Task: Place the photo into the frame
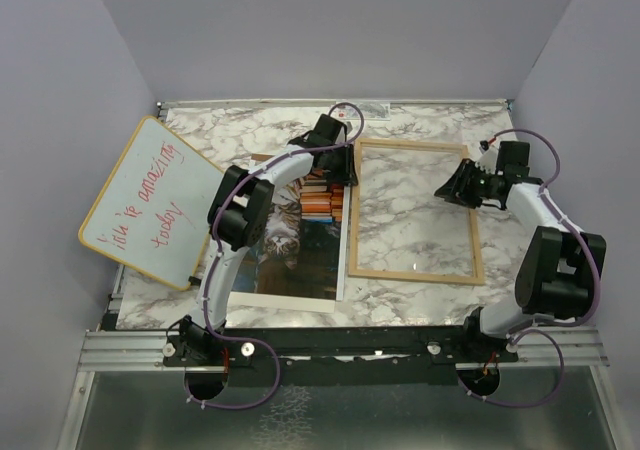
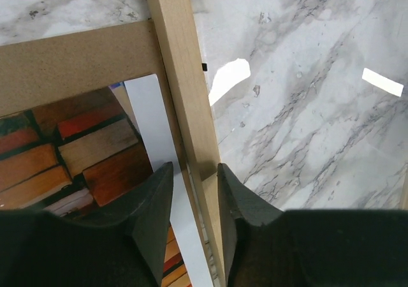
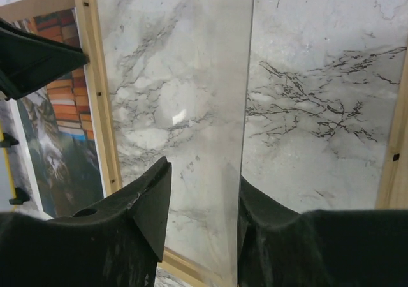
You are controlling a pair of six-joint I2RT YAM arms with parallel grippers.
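Top external: marble-patterned table [image 1: 430,120] beneath frame [image 1: 414,275], lilac walls [image 1: 330,30] around

The table [image 1: 400,130] is white marble with grey veining. The frame [image 1: 415,276] is pale, light-toned wood. The photo [image 1: 300,250] shows a brown-striped tabby and orange, red and tan books inside a white border. The backing board [image 2: 70,64] is speckled brown. The whiteboard [image 1: 150,200] is white with red handwriting and a yellowish wooden edge. The fingers [image 2: 146,210] are black.
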